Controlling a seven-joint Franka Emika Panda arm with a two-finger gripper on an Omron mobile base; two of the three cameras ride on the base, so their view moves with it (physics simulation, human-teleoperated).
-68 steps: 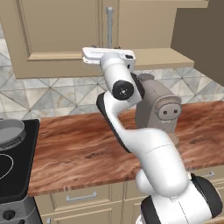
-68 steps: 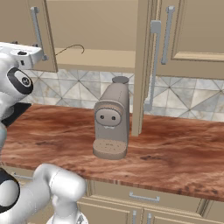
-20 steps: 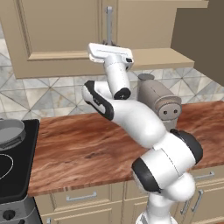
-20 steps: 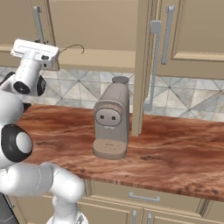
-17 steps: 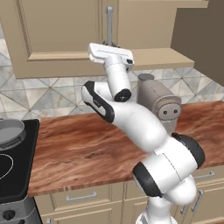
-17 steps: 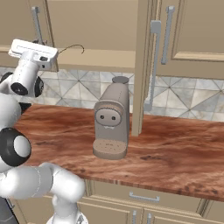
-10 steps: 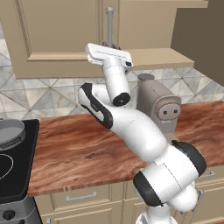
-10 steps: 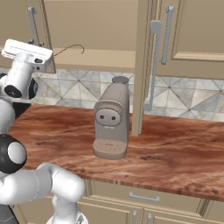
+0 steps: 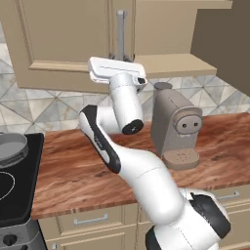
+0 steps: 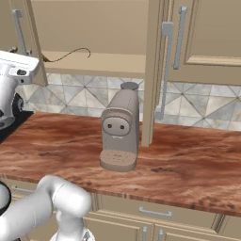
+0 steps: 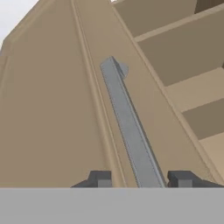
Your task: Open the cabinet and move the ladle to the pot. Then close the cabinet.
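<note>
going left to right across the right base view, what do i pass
robot hand → ladle on the cabinet shelf → coffee machine → edge of the open cabinet door → its bar handle → next cabinet's bar handle

White arm [image 9: 141,180] — seemingly dark joints

Pincer [image 9: 118,57] at cabinet [image 9: 68,44] handle [image 9: 120,34]

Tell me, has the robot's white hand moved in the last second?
Yes. The gripper has drifted left along the cabinet, away from the coffee machine.
</note>
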